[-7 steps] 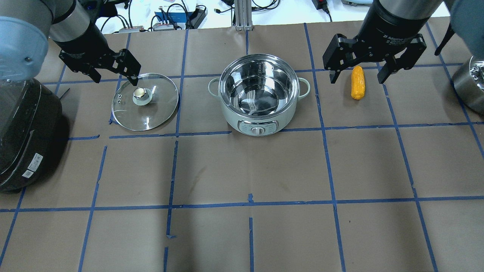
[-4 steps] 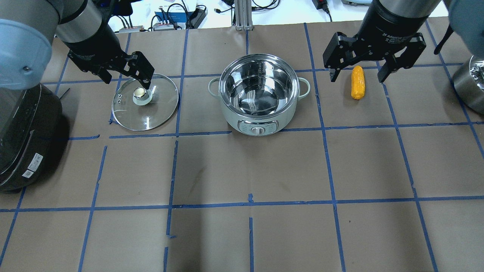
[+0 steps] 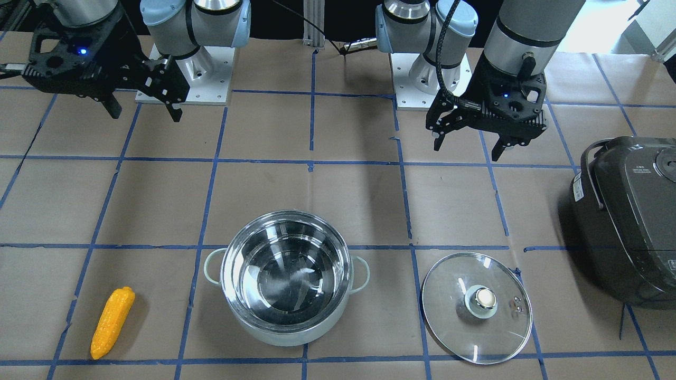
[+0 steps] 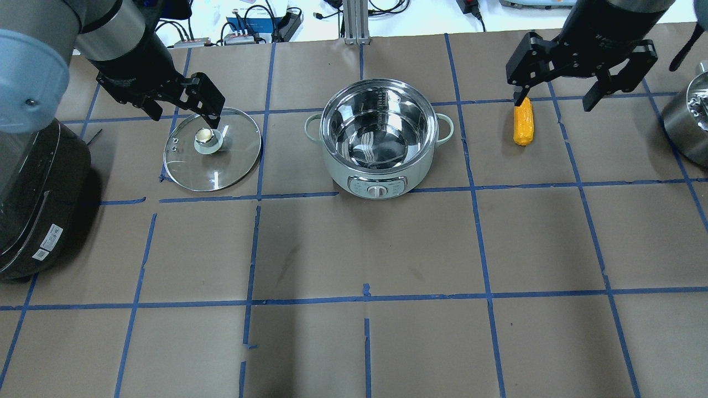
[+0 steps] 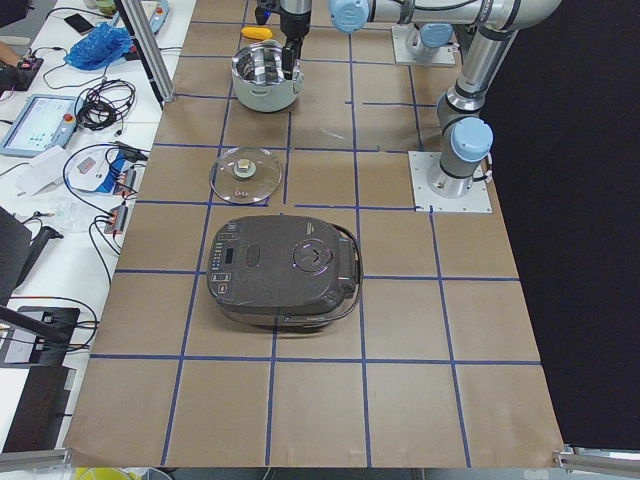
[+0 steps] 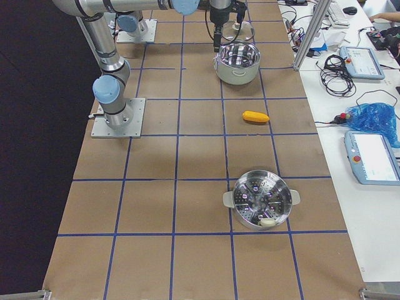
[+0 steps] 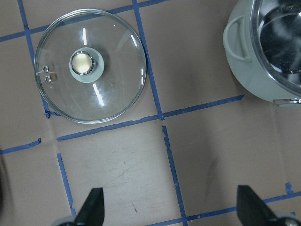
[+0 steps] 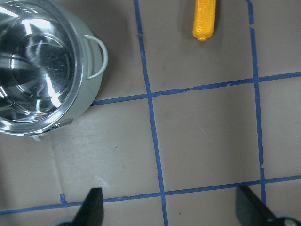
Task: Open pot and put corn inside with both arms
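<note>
The left gripper [image 3: 466, 149] hangs spread and empty on the side of the glass lid [image 4: 221, 166], which lies flat on the table, left of the open, empty pot [image 4: 337, 166]. The corn [image 4: 523, 122] lies on the table right of the pot, and the right gripper [image 4: 553, 104] is likewise spread and empty, offset right of the cob. I judge it should centre over the cob's middle, straddle its narrow width, descend and pinch gently.

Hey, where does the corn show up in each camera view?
Front-facing: the corn lower left.
Overhead: upper right.
Exterior left: top edge, beyond the pot.
Exterior right: near the centre.
Left wrist: not in it.
Right wrist: top edge.
Shared landmark: the pot, in all six views.
</note>
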